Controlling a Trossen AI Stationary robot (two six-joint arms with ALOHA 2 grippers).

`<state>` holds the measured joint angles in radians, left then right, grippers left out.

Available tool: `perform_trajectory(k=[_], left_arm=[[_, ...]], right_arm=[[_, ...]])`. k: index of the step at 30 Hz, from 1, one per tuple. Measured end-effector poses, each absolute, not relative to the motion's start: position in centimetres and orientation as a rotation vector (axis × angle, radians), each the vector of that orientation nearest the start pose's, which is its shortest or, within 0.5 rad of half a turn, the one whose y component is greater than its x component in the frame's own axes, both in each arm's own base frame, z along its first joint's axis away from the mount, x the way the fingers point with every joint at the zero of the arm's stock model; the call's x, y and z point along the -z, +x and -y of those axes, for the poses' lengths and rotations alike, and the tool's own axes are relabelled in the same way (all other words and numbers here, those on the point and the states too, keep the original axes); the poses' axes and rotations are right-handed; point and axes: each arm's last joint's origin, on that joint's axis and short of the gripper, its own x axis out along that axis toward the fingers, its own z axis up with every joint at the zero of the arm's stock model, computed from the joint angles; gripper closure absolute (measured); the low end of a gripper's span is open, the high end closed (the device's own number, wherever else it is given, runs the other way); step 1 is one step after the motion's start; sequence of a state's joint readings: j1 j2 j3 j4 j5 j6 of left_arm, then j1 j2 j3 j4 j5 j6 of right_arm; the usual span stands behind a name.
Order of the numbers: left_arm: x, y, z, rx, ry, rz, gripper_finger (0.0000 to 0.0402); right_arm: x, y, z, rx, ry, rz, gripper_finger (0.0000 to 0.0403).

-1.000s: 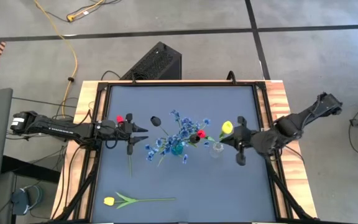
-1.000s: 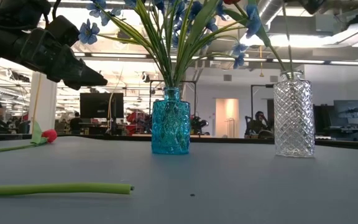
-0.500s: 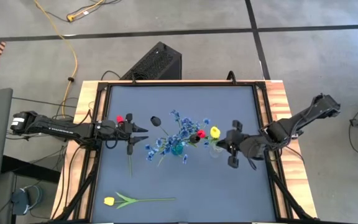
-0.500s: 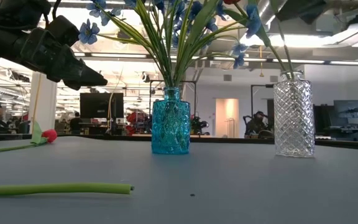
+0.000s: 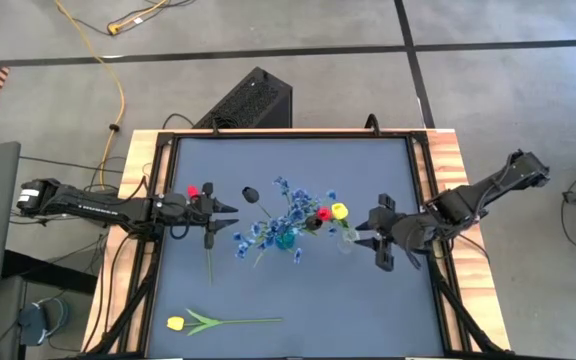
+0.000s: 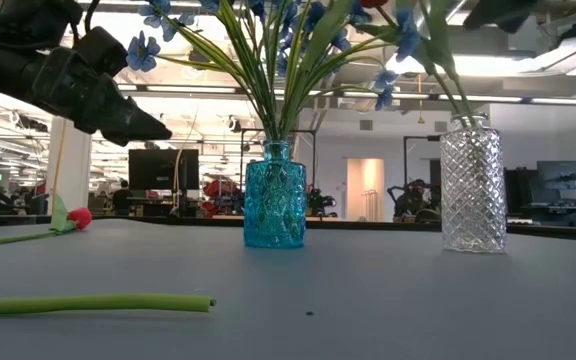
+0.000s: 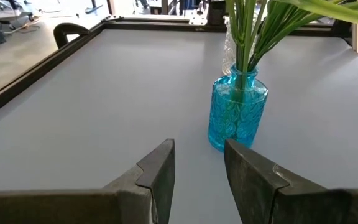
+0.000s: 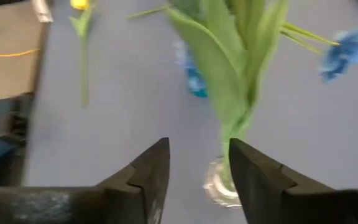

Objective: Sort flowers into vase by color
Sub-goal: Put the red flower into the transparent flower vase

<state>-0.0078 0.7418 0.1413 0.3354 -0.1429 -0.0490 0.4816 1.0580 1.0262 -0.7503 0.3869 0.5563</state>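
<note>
A blue glass vase (image 5: 285, 239) mid-table holds blue flowers. To its right, a clear glass vase (image 6: 472, 185) holds a red tulip and a yellow tulip (image 5: 339, 211), whose stem sticks into the neck and leans toward the blue vase. My right gripper (image 5: 366, 232) hovers open just right of the clear vase; its wrist view shows the tulip's leaves (image 8: 229, 74) beyond the fingers. My left gripper (image 5: 230, 208) waits open left of the blue vase. A red tulip (image 5: 193, 191), a dark bud (image 5: 251, 193) and another yellow tulip (image 5: 175, 323) lie on the table.
The grey mat is framed by a black rail and wooden edges (image 5: 448, 160). The lying yellow tulip's stem (image 6: 88, 302) stretches along the near edge. Free mat lies along the far side and at the near right. A black box (image 5: 253, 98) stands on the floor behind the table.
My right gripper has tipped downward at the clear vase, opened and let go of the yellow tulip. The tulip's head has swung from beside the gripper toward the blue vase, and the flower now stands in the clear vase by its stem.
</note>
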Motion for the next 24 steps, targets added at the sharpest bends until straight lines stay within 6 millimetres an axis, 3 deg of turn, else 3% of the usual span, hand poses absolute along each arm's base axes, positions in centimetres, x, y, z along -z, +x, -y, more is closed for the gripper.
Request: perform_trajectory(k=[5,10,14,18,24], left_arm=[[-16.6,15.4,-0.3,-0.140,-0.028,-0.276,0.0274],[-16.9,15.5,-0.3,-0.144,-0.047,-0.298,0.0274],[-18.6,15.7,-0.3,-0.190,-0.103,-0.466,0.0274],[-20.5,15.4,-0.6,-0.348,-0.231,-0.649,0.0274],[-20.7,14.9,-0.6,-0.525,-0.480,-0.811,0.0274]], right_arm=[[-33.6,18.7,-9.1,0.028,0.370,-0.699,0.0185],[-33.4,18.5,-10.7,-0.044,0.447,-0.743,0.0194],[-32.7,18.5,-12.0,-0.061,0.406,-0.778,0.0206],[-31.9,18.9,-13.0,-0.027,0.344,-0.785,0.0217],[-30.4,20.1,-14.0,-0.038,0.238,-0.832,0.0225]])
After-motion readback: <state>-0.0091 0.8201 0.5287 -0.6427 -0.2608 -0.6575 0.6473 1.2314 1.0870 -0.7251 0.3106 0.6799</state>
